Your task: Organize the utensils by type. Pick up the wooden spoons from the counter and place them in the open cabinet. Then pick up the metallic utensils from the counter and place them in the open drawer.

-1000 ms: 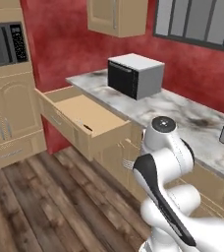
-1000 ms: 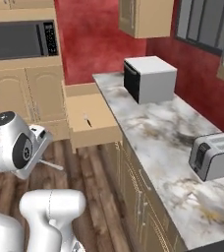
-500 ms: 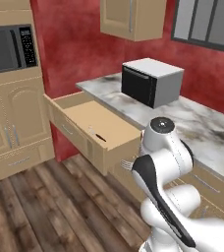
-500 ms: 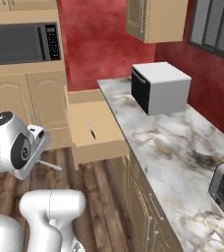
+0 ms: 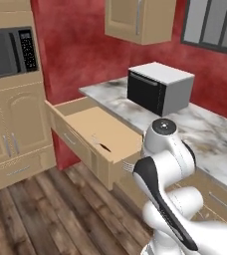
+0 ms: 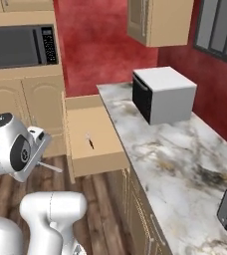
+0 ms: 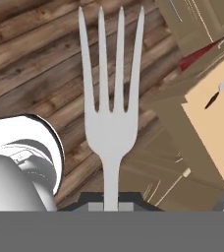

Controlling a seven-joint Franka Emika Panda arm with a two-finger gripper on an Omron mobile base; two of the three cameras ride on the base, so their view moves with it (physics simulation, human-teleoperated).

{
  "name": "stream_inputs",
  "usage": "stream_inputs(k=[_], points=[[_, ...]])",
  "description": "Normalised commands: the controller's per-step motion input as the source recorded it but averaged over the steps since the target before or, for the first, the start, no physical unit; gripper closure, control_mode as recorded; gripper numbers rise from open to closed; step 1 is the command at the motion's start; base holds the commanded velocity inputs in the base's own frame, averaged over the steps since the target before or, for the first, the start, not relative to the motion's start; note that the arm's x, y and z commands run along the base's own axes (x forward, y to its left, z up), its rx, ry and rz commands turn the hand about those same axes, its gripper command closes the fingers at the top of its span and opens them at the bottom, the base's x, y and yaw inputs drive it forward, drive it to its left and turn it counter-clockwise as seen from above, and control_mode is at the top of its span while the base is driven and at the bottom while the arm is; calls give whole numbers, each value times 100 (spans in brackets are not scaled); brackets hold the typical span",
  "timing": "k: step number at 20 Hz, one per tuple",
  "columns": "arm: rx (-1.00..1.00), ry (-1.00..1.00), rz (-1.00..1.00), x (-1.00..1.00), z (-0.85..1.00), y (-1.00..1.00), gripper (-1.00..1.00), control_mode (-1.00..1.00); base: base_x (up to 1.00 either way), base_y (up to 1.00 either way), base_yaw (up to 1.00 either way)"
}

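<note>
Fork [image 7: 110,113] clamped in closed hand [image 7: 111,199], tines straight out beyond fingertips, above wood floor [image 7: 35,54].

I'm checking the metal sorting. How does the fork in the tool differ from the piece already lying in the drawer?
The fork is shut in the tool, out over the wood floor; the small piece lies loose on the bottom of the open drawer. The fork is pale silver with four tines; the small piece has a dark end and a pale, fork-like head. Both are thin utensils.
</note>
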Motion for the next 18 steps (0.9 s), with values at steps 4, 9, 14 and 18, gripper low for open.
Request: stream_inputs(k=[4, 9, 14, 18], points=[[0, 0, 0, 0, 0, 0, 100, 100, 62, -22, 0], [0, 0, 0, 0, 0, 0, 100, 100, 66, -3, 8], [0, 0, 0, 0, 0, 0, 100, 100, 61, -9, 9], [0, 0, 0, 0, 0, 0, 100, 100, 39, -20, 5]])
